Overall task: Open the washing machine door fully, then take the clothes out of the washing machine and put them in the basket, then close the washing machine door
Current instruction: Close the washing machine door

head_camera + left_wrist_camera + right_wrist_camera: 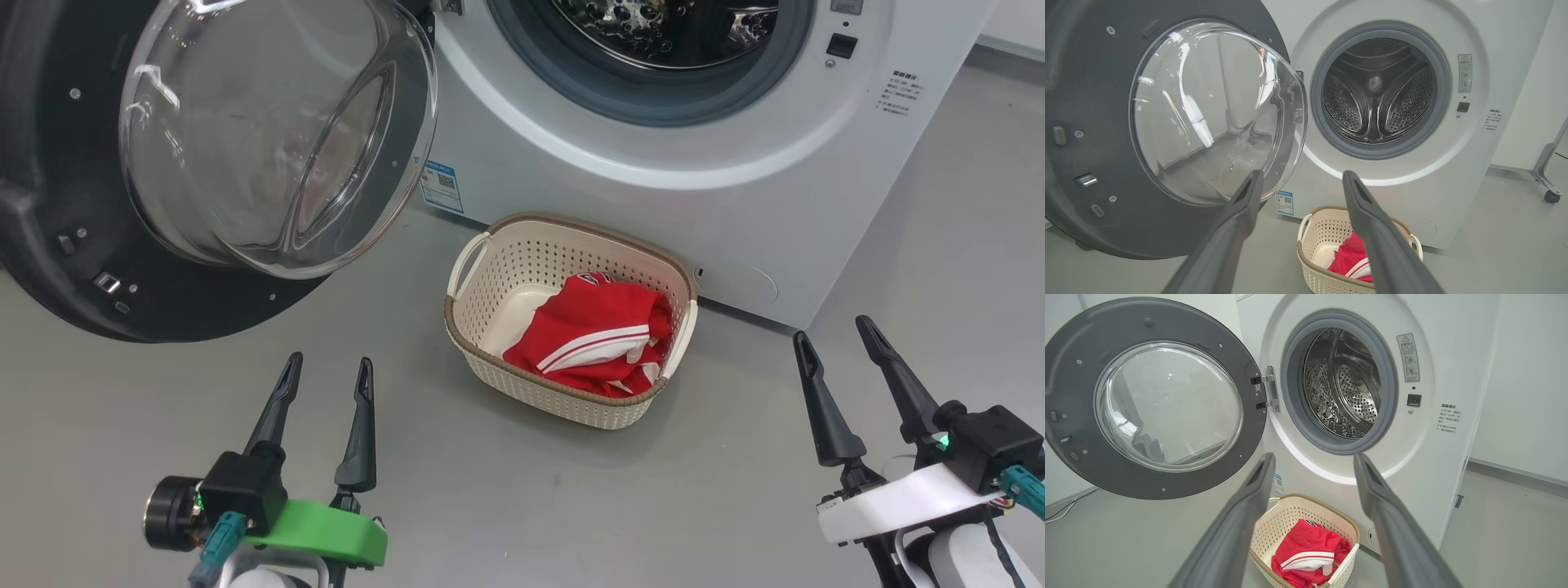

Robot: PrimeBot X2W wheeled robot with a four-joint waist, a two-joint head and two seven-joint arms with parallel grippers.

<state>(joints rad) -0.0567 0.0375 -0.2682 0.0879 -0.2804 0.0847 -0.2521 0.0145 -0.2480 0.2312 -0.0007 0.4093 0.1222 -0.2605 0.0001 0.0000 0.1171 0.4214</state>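
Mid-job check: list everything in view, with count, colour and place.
washing machine: one, white, ahead
washing machine door: one, black rim, clear glass, open at left
drum: one, steel, inside machine
basket: one, cream, brown rim, on floor before machine
clothes: one heap, red with white stripes, in basket
label sticker: one, blue, machine's lower front
left hand: one, dark fingers, open, lower left
right hand: one, dark fingers, open, lower right
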